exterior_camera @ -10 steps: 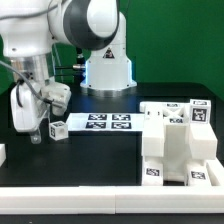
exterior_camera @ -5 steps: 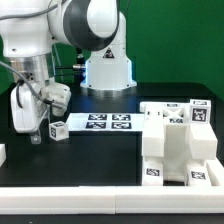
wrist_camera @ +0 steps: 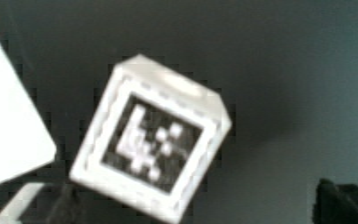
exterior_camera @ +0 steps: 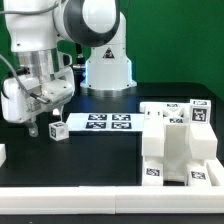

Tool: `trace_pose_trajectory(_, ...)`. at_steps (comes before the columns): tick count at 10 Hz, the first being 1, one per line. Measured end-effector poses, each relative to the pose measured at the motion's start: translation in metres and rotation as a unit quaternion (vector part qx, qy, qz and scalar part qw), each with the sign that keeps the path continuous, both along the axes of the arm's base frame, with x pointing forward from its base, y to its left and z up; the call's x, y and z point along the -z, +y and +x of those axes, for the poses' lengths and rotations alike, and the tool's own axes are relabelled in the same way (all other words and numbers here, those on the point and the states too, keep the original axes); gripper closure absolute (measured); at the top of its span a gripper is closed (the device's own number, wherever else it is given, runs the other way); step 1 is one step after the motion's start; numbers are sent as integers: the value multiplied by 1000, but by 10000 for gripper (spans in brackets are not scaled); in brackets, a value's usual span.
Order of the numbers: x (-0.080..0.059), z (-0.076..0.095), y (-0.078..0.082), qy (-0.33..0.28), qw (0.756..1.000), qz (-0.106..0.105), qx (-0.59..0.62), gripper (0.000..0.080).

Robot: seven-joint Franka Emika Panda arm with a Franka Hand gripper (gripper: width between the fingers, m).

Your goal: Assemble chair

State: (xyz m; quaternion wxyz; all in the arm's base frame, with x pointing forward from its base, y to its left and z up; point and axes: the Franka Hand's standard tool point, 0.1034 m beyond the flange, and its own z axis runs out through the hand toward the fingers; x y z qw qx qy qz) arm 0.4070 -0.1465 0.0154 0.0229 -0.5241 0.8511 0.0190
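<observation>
The chair (exterior_camera: 176, 146) is a chunky white structure of tagged blocks at the exterior view's right, with tagged slabs (exterior_camera: 172, 110) along its back. My gripper (exterior_camera: 36, 126) hangs low over the black table at the exterior view's left, far from the chair. It stands open and holds nothing. In the wrist view my gripper (wrist_camera: 188, 203) shows only two dark fingertips (wrist_camera: 350, 200), set wide apart. A lone small tagged cube (wrist_camera: 158, 135) lies tilted just ahead of them; it also shows in the exterior view (exterior_camera: 57, 128), just right of the gripper.
The marker board (exterior_camera: 105, 122) lies flat on the table behind the cube, before the robot's white base (exterior_camera: 106, 70). A small white piece (exterior_camera: 3, 153) shows at the exterior view's left edge. A pale surface (wrist_camera: 5, 110) fills one side of the wrist view.
The arm's wrist has shifted slightly toward the exterior view's right, closer to the small cube. The jaws stay open; the chair and cube have not moved.
</observation>
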Motion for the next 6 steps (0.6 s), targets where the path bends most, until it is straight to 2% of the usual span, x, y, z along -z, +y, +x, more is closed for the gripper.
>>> trace_pose_trajectory(4, 8, 8, 31, 8, 1000, -5, 10, 151)
trace_pose_trajectory(6, 9, 7, 30, 10, 1000, -3, 12, 175)
